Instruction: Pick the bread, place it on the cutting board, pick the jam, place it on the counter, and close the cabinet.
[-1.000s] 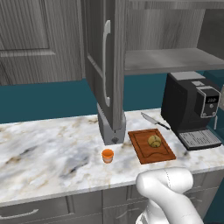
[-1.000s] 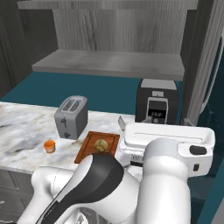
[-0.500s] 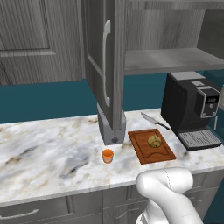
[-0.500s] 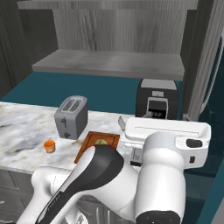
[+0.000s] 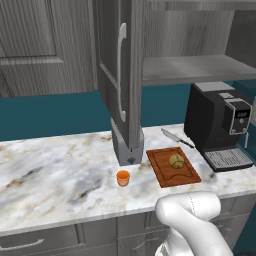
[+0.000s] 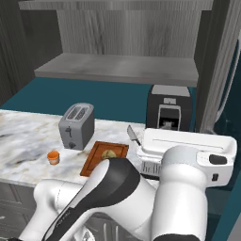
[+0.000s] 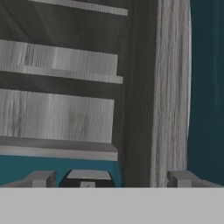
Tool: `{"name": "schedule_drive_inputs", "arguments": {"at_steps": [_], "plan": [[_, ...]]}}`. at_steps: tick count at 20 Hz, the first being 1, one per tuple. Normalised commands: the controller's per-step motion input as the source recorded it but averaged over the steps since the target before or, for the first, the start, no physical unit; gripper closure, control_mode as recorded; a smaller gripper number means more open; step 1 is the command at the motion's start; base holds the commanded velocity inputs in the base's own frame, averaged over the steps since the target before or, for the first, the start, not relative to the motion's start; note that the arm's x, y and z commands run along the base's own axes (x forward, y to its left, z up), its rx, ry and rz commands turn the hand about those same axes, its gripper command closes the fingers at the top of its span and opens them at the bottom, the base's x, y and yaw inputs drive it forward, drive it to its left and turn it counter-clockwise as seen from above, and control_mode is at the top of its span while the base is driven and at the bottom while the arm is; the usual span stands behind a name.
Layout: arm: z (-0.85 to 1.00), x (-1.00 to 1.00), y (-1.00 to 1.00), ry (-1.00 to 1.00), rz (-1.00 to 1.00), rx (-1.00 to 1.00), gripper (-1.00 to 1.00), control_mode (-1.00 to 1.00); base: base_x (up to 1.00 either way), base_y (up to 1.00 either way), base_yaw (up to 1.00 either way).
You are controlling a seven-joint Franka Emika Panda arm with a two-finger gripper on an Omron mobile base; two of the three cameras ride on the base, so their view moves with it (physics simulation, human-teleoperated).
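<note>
The gripper (image 7: 111, 179) stands with its jaws spread wide and nothing between them. In the hand view its two grey fingertips (image 7: 41, 178) rise at the bottom, facing the cabinet (image 7: 144, 87): grey shelves run across on the left, a dark wood-grain upright and a paler door edge stand on the right, with teal wall beyond.

Taking the cutting board (image 5: 172, 166) as the landmark, the bread (image 5: 175, 161) lies on it, near its middle. The jam (image 5: 123, 178) stands upright on the counter (image 5: 55, 175), to the left of the board and apart from it. A toaster (image 6: 76, 125) sits behind the jam, left of the board's far corner. A knife (image 5: 176, 138) lies just behind the board, its blade pointing away. A black coffee machine (image 5: 220, 125) stands right of the board. Above the board the cabinet door (image 5: 120, 70) hangs open, its silver bar handle (image 5: 120, 70) upright, and the grey shelf (image 5: 192, 68) inside is bare.
</note>
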Motion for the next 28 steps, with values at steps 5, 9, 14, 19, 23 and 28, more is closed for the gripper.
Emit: {"name": "schedule_drive_inputs", "arguments": {"at_steps": [5,9,14,19,23,28], "plan": [[0.00,0.01,-0.23,0.00,-0.03,0.00,-1.00,-1.00,0.00,0.00,0.00],[0.00,0.10,-0.20,0.00,-0.01,0.00,-1.00,-1.00,0.00,0.00,0.00],[0.00,0.09,-0.14,0.00,-0.02,0.00,-1.00,-1.00,0.00,0.00,0.00],[0.00,0.12,-0.15,0.00,-0.03,0.00,-1.00,-1.00,0.00,0.00,0.00],[0.00,0.31,-0.03,0.00,0.00,0.00,-1.00,-1.00,0.00,0.00,0.00],[0.00,0.34,-0.04,0.00,0.00,0.00,-1.00,-1.00,0.00,0.00,0.00]]}}
